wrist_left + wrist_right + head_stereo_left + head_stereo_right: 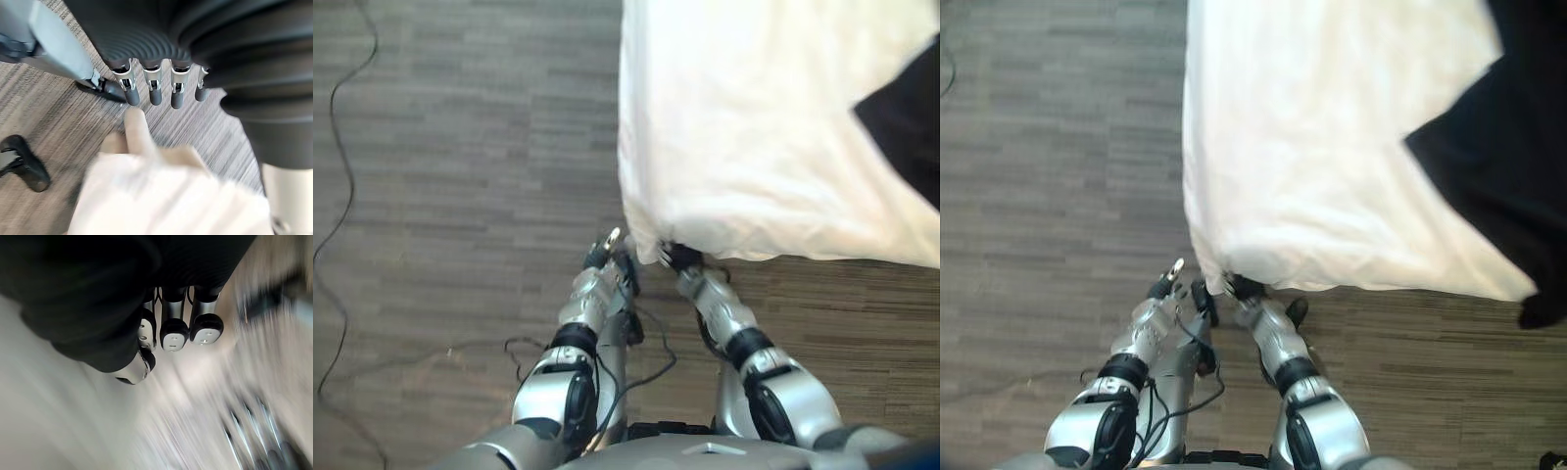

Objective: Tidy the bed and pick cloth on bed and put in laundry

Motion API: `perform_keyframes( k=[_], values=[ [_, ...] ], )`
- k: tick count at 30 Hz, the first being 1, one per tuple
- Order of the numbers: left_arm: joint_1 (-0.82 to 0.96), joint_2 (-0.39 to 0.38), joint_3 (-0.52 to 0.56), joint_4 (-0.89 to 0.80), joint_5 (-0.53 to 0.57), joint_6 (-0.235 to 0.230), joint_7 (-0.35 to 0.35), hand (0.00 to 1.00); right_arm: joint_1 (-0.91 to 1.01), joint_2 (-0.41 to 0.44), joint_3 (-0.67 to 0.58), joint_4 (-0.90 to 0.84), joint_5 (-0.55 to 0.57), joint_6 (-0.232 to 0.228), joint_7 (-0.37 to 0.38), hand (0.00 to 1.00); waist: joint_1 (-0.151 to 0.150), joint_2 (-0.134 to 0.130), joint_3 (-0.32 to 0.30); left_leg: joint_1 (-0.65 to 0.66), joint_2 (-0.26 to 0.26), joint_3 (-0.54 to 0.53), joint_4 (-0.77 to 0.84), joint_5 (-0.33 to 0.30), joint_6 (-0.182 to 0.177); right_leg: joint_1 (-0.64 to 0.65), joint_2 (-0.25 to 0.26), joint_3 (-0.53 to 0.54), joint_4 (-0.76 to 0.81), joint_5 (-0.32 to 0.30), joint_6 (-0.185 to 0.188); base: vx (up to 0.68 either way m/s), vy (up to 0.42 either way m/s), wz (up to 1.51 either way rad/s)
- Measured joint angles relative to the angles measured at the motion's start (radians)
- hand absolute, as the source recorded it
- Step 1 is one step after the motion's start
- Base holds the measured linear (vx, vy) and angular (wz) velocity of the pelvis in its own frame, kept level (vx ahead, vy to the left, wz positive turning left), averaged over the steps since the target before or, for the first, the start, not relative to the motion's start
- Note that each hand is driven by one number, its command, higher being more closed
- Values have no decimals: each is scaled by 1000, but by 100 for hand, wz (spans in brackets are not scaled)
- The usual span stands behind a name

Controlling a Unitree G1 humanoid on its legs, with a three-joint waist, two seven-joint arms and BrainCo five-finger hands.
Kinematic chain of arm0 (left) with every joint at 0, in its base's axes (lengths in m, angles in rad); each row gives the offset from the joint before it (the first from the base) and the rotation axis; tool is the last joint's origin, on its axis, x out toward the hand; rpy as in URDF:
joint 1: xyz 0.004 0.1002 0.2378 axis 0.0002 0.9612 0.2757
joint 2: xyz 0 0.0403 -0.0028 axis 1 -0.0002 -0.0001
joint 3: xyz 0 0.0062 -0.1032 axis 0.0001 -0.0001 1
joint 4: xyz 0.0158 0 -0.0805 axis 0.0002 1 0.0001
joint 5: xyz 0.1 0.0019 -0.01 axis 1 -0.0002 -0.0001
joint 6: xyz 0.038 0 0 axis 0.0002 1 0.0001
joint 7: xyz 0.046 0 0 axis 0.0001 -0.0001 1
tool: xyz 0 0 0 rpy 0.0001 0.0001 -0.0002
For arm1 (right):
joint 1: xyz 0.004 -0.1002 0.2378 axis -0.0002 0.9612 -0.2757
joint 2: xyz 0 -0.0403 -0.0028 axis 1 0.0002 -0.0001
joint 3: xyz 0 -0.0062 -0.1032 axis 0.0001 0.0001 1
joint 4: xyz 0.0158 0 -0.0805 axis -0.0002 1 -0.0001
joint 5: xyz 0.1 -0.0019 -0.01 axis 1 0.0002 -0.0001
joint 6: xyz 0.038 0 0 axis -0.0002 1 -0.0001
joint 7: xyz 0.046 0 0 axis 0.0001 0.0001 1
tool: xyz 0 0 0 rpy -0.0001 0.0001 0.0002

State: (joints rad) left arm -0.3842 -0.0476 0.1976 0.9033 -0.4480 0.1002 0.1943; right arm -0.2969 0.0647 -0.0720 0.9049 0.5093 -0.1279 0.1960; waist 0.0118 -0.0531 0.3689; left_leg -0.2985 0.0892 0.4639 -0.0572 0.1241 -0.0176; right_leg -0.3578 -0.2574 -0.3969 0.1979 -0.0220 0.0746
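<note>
Left eye view: your white bed sheet (754, 127) covers the bed, and its corner hangs over the grey plank floor (460, 147). The black cloth (906, 122) lies on the sheet at the far right, well apart from both hands. The left hand (604, 257) is just beside the hanging corner and the right hand (679, 258) is right under it.

Right eye view: same layout. The black cloth drapes over the bed's near edge.

Left wrist view: fingers (154, 93) are straight and released, holding nothing. The sheet corner is near them, not touching.

Right wrist view: blurred white sheet surrounds the hand. You can't tell whether it grips.
</note>
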Motion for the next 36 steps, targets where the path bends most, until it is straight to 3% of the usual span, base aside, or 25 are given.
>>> perform_keyframes(
  k=[4, 5, 11, 12, 15, 19, 20, 22, 24, 27, 29, 30, 33, 36],
  values=[
    [127, 32, -39, 83, 55, -5, -36, 0, 152, -79, -99, 65, 49, -68, -6, 100, -21, 4, -137, 132, 0, 17, -40, -12, -23, 141, 34, 8, -96, 21, 23, 272, -20, -21],
    [143, 38, -39, 93, 72, -6, -42, 0, 165, -85, -115, 76, 56, -79, -11, 100, -22, 8, -151, 150, 2, 16, -40, -16, -28, 160, 39, 8, -101, 22, 25, 243, -62, -8],
    [270, 114, -35, 111, 236, 32, -137, 0, 263, -163, -301, 67, 37, -244, -140, 100, -25, 53, -239, 323, 19, 15, -42, -31, -50, 341, 71, 8, -123, 23, 28, 168, -48, -2],
    [292, 128, -30, 111, 259, 48, -159, 0, 282, -189, -338, 31, 12, -275, -163, 100, -26, 55, -254, 346, 24, 17, -45, -33, -52, 364, 76, 9, -124, 23, 28, 46, -12, 0],
    [342, 142, 10, 111, 318, 80, -206, 0, 321, -260, -401, -135, -14, -309, -182, 100, -32, 50, -276, 391, 33, 20, -47, -41, -64, 407, 85, 14, -131, 23, 28, 8, -1, -7],
    [407, 141, 10, 110, 359, 95, -239, 0, 329, -309, -395, -451, 0, -319, -152, 100, -51, 35, -298, 397, 33, 20, -48, -46, -65, 411, 85, 29, -152, 15, 35, -90, 6, -13],
    [429, 137, 8, 109, 361, 94, -238, 0, 326, -303, -374, -597, 17, -310, -109, 100, -50, 29, -302, 405, 33, 19, -48, -51, -60, 420, 86, 29, -160, 1, 34, -142, -12, -13],
    [451, 128, 6, 109, 361, 93, -233, 0, 327, -295, -342, -689, 38, -308, -62, 100, -51, 32, -304, 413, 33, 19, -48, -52, -60, 420, 85, 29, -162, -5, 24, -149, -9, -4],
    [471, 121, -2, 98, 359, 87, -214, 0, 327, -270, -271, -837, 50, -248, -10, 100, -50, 38, -309, 414, 32, 17, -48, -59, -62, 431, 84, 29, -165, -10, 24, -191, 5, 10],
    [485, 120, -55, 98, 358, 83, -185, 0, 331, -230, -107, -920, 84, -168, 103, 100, -49, 42, -328, 386, 23, -1, -48, -67, -69, 429, 79, 29, -194, -9, 27, -111, 22, 20],
    [480, 125, -88, 98, 356, 83, -175, 0, 334, -196, 8, -927, 95, -117, 154, 100, -47, 42, -331, 376, 10, -12, -47, -71, -70, 423, 71, 32, -216, -6, 31, -37, 54, 14],
    [479, 121, -116, 97, 348, 82, -162, 0, 339, -166, 105, -915, 116, -68, 174, 100, -29, 50, -332, 365, 6, -13, -48, -64, -63, 422, 72, 42, -225, -2, 37, -15, 40, 1],
    [468, 136, -184, 92, 341, 82, -143, 0, 330, -123, 304, -821, 164, 1, 197, 100, -11, 49, -333, 349, -13, -22, -48, -64, -62, 419, 63, 53, -233, 4, 46, -2, 63, 12],
    [429, 148, -263, 94, 338, 86, -136, 0, 263, -99, 460, -689, 194, 25, 184, 100, 3, 43, -316, 294, -28, -40, -48, -63, -62, 371, 47, 55, -230, 5, 46, 15, 53, 18]
  ],
)
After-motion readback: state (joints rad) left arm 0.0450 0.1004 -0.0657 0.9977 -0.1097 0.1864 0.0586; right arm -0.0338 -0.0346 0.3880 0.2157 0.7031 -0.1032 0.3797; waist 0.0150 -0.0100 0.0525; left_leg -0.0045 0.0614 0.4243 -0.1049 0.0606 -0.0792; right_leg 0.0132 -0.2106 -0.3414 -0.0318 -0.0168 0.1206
